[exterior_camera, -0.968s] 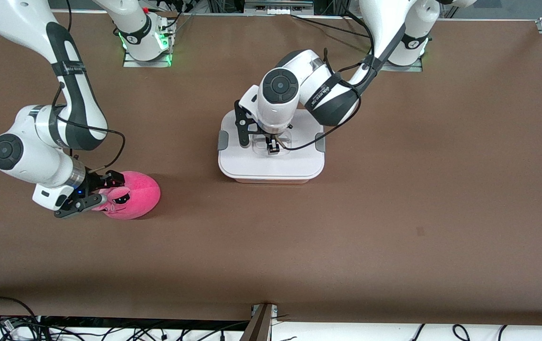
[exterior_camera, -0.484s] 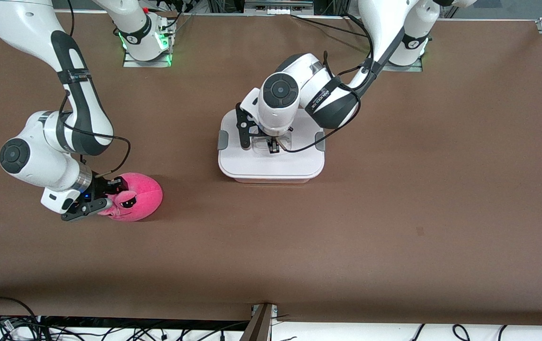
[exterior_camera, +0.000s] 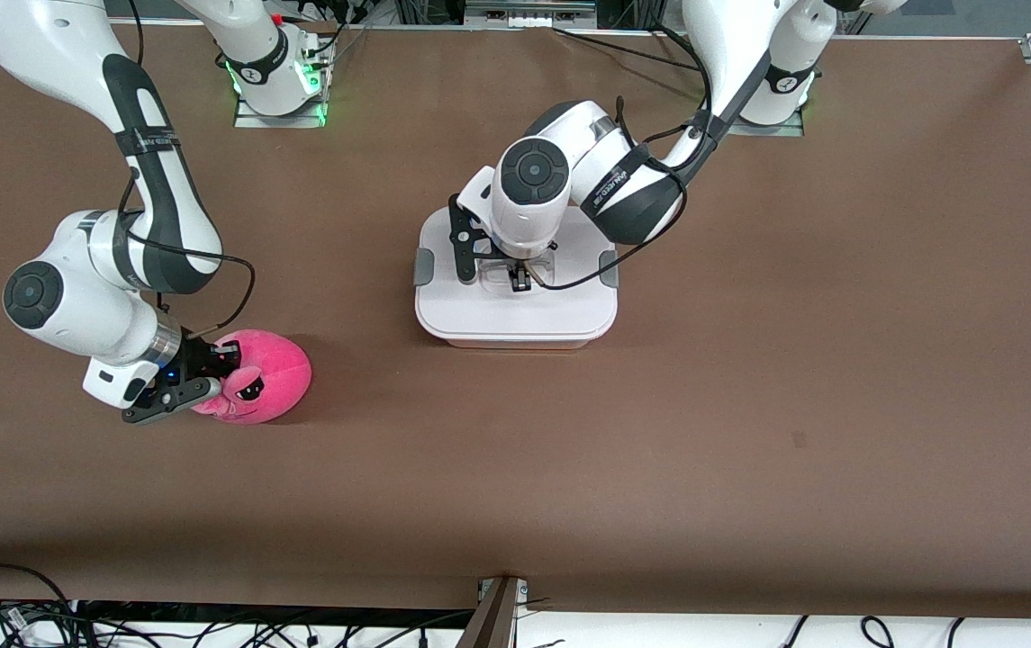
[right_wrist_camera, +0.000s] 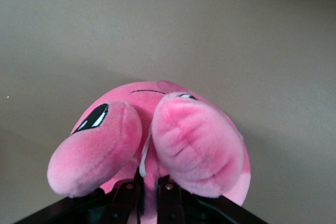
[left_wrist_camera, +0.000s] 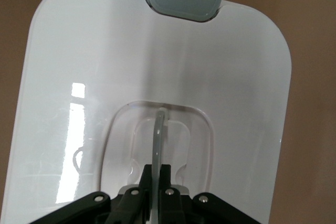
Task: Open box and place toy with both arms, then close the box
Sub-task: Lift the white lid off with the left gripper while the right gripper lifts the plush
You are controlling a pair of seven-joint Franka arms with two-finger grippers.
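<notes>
The right gripper (exterior_camera: 209,382) pinches the toy (exterior_camera: 263,387) at the right arm's end of the brown table (exterior_camera: 749,405). Mid-table, the left gripper (exterior_camera: 520,279) clamps the handle (left_wrist_camera: 157,140) of the box (exterior_camera: 515,310); I'd lift the lid straight, evenly. Cables trail along the table edges.

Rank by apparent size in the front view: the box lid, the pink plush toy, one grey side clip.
1. Box lid, clearly largest.
2. Pink plush toy, partly hidden by the right pincer.
3. Grey side clip, smallest by far.
</notes>
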